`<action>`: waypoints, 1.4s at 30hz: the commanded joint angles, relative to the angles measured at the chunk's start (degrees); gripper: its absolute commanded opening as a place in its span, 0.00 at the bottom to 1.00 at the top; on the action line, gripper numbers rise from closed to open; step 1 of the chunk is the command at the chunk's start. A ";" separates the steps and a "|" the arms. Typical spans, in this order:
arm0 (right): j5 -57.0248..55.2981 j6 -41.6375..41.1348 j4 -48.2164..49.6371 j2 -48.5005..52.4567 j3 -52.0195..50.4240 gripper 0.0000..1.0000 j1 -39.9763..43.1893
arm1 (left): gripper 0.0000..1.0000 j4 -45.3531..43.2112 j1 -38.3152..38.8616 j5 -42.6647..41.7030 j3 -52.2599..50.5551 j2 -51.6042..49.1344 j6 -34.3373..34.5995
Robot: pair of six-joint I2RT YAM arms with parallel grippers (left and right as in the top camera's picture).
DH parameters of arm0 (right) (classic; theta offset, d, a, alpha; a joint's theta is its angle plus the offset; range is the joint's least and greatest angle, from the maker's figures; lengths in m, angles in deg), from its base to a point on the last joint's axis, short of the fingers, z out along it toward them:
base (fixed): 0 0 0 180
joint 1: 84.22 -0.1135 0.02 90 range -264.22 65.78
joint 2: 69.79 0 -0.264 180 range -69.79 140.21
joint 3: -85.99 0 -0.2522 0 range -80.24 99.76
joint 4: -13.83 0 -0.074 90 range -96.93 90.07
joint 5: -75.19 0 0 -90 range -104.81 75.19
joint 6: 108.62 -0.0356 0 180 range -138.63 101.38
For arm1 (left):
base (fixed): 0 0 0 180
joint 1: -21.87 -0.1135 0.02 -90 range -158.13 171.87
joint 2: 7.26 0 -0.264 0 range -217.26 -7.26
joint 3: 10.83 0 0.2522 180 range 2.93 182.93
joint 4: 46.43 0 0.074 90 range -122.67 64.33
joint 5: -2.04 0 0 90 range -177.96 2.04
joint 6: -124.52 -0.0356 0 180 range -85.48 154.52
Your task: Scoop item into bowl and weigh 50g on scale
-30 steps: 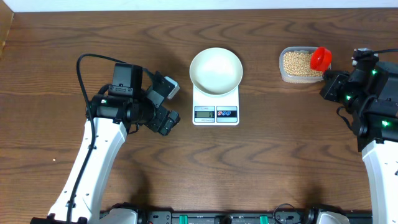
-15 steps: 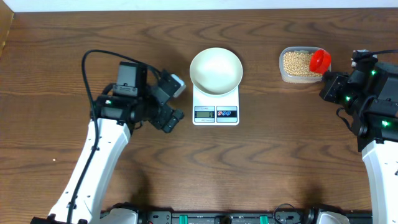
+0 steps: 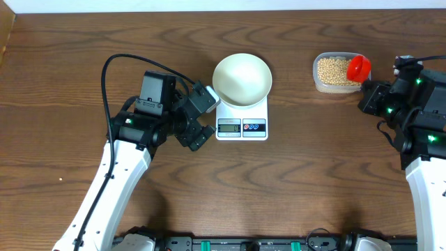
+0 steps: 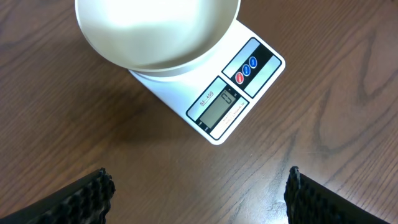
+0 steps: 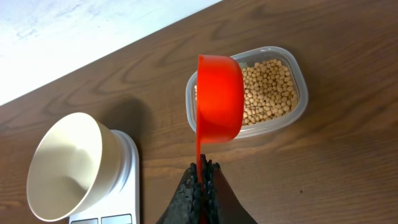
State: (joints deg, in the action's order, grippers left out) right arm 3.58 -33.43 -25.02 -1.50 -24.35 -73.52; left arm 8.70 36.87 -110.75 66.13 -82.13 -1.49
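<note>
The white bowl stands empty on the white scale at mid table. My left gripper is open just left of the scale's display, nothing between its fingers. In the left wrist view the bowl and scale lie ahead of that gripper. The beans fill a clear tub at the right. My right gripper is shut on the handle of a red scoop, which hangs over the left end of the beans. The scoop's inside is hidden.
The clear tub sits by the table's far right, close to my right arm. A black cable loops over my left arm. The table's far edge meets a white wall.
My left arm has swung right, bringing its open gripper up beside the scale. The right arm and the red scoop have not moved.
</note>
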 commanded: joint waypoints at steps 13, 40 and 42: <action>-0.07 0.76 -0.28 -0.35 1.09 0.01 0.17 | 0.90 0.92 -0.02 -0.52 0.31 0.42 0.74; -0.09 0.79 -0.26 -0.35 1.09 0.01 0.20 | 0.90 1.22 -0.02 -1.16 0.31 0.55 2.23; -0.09 0.79 -0.28 -0.35 1.09 0.01 0.20 | 0.90 1.25 -0.04 -2.32 0.31 1.14 2.23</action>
State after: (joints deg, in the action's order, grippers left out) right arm 3.58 -33.43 -25.28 -1.50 -24.35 -73.52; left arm 9.57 36.87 -111.10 66.13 -82.13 0.04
